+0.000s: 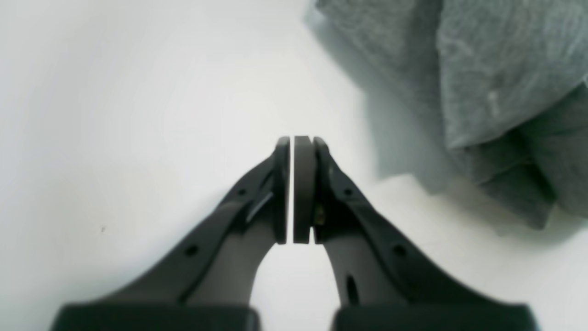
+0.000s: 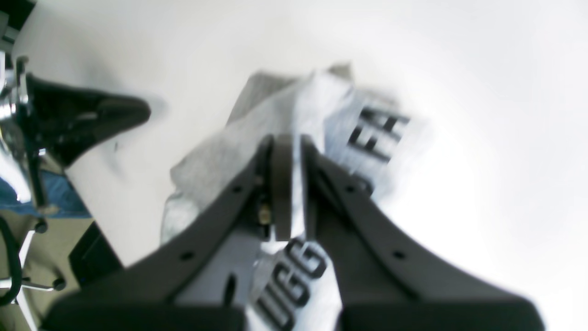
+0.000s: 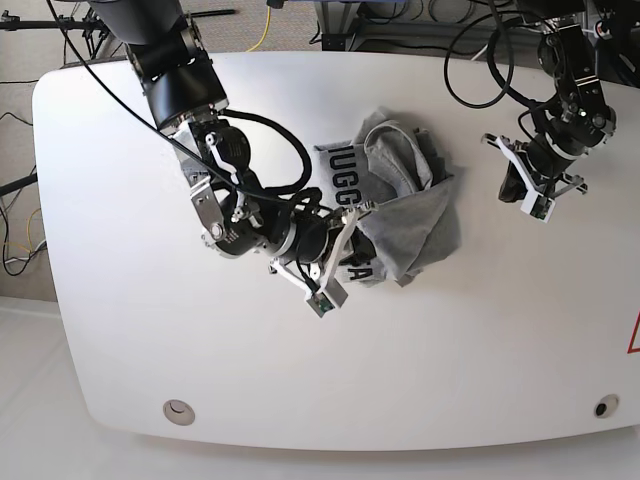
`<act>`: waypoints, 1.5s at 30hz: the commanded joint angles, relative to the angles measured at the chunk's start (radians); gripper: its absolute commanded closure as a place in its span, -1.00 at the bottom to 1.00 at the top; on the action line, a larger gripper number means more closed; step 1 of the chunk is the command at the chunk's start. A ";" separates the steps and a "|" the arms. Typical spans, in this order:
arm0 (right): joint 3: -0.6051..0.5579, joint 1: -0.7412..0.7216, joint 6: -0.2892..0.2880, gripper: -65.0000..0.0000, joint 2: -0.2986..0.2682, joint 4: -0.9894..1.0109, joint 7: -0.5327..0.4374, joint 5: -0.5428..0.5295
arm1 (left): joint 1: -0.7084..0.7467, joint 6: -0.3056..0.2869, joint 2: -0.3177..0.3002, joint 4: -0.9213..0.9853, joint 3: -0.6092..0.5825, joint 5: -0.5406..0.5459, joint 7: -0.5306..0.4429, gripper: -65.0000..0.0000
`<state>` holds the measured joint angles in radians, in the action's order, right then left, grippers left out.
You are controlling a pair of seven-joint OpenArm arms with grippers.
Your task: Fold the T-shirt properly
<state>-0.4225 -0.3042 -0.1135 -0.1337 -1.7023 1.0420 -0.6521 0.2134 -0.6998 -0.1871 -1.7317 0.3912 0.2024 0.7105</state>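
The T-shirt [image 3: 405, 215] lies crumpled in a heap at the middle of the white table [image 3: 480, 340], heather grey with black lettering [image 3: 343, 168] showing on its left part. My right gripper [image 3: 350, 225] is at the heap's near-left edge. In the right wrist view this gripper [image 2: 287, 140] is shut on nothing above the T-shirt [image 2: 220, 151], with black letters [image 2: 294, 276] just beneath the fingers. My left gripper [image 3: 510, 190] hovers to the right of the heap, apart from it. Its pads [image 1: 303, 184] are pressed together with nothing between them, and the T-shirt [image 1: 505, 69] lies beyond at the upper right.
Black cables [image 3: 470, 60] trail over the table's back edge. Two small round fittings [image 3: 178, 410] [image 3: 600, 407] sit near the front corners. Beyond the table's left edge, the right wrist view shows floor and a stand [image 2: 27, 239].
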 commanded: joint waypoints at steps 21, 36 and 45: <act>0.006 0.101 -0.007 1.00 -0.094 -0.069 -0.082 -0.005 | -0.010 0.002 -0.013 -0.020 0.005 0.013 -0.022 0.99; 0.000 0.110 -0.012 1.00 -0.054 0.034 -0.105 -0.005 | -0.012 0.002 -0.012 -0.020 0.004 0.013 -0.022 0.99; -0.040 0.104 -0.013 1.00 -0.040 0.052 -0.151 -0.005 | -0.010 0.002 -0.012 -0.020 0.004 0.013 -0.022 0.99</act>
<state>-0.4606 -0.1761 -0.1165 -0.1776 -1.6344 0.9165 -0.6495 0.2131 -0.6971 -0.1890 -1.7317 0.3916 0.2024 0.7105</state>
